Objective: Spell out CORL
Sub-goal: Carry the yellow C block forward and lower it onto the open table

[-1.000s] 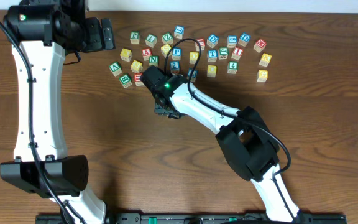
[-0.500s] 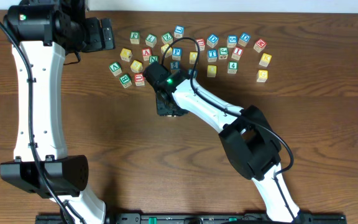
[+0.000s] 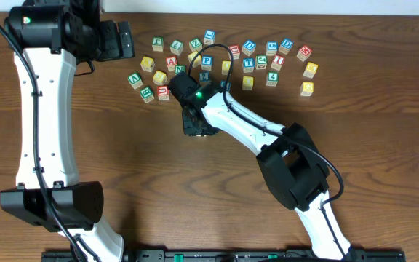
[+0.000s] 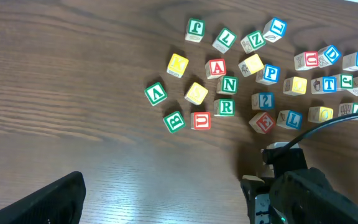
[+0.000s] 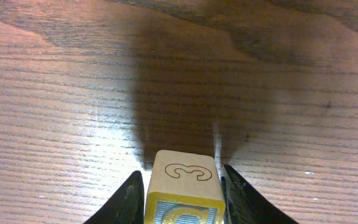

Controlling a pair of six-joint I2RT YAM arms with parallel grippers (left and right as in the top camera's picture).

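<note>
From my console, the right gripper (image 5: 184,186) is pinching a yellow-faced block (image 5: 183,171). Its two dark fingers (image 5: 127,199) press against the block's opposite sides, and I see no gap on either one. The block's top face carries an outlined 3. The yellow face toward the camera shows only the top of a curved letter, cut off at the frame edge, so I cannot tell which letter it is. Ahead of the fingertips there is only bare wood-grain table (image 5: 55,93) under the gripper's own shadow. In the overhead view the right gripper (image 3: 195,125) points down at open wood and hides the block beneath it. The scatter of letter blocks (image 3: 249,62) lies just past it toward the far edge, the nearest ones close beside the wrist. In the left wrist view I can pick out a green R block (image 4: 226,107) and a blue L block (image 4: 289,118), both lying flat in that scatter and apart from the pinched block. The left gripper (image 3: 116,40) hangs off to the left of the scatter. Both dark fingers show in its own camera — it is spread wide open.
</note>
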